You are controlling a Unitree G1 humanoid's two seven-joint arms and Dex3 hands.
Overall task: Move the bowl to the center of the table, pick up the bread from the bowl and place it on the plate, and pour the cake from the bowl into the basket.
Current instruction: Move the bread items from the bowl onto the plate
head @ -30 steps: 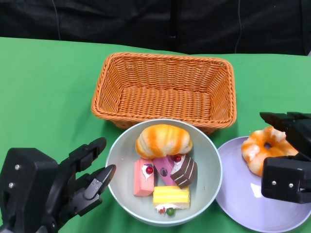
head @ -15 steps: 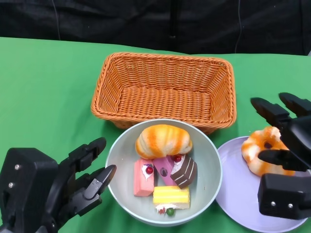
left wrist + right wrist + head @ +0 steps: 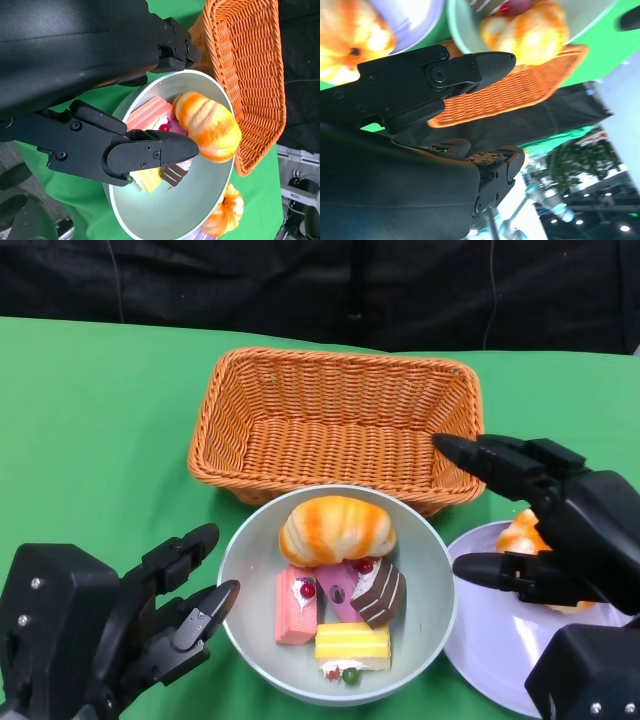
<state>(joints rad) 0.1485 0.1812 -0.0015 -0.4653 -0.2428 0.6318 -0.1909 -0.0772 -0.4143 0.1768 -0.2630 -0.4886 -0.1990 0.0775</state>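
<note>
The bowl [image 3: 338, 595] sits on the green worktop [image 3: 90, 440] at the near middle, just in front of the basket [image 3: 340, 425], its far rim close to the basket's near wall. Inside the bowl, a striped orange bread roll [image 3: 336, 530] lies at the far side, and several cake pieces [image 3: 345, 610] lie on the near side: pink, purple, chocolate-striped and yellow ones, packed together.

The plate [image 3: 495, 645] lies to the right of the bowl, their rims nearly touching. A second orange bread [image 3: 522, 536] rests on the plate, mostly hidden behind the right robot hand [image 3: 545, 530].

That right robot hand hangs above the plate with fingers spread wide and holding nothing; the upper fingers reach left over the basket's near right corner, and a lower one points left toward the bowl's rim.

The left robot hand [image 3: 120, 630] is at the near left beside the bowl, fingers apart and empty, their tips close to the bowl's left rim. The left wrist view shows one fingertip over the bowl's inside, near the cake.
</note>
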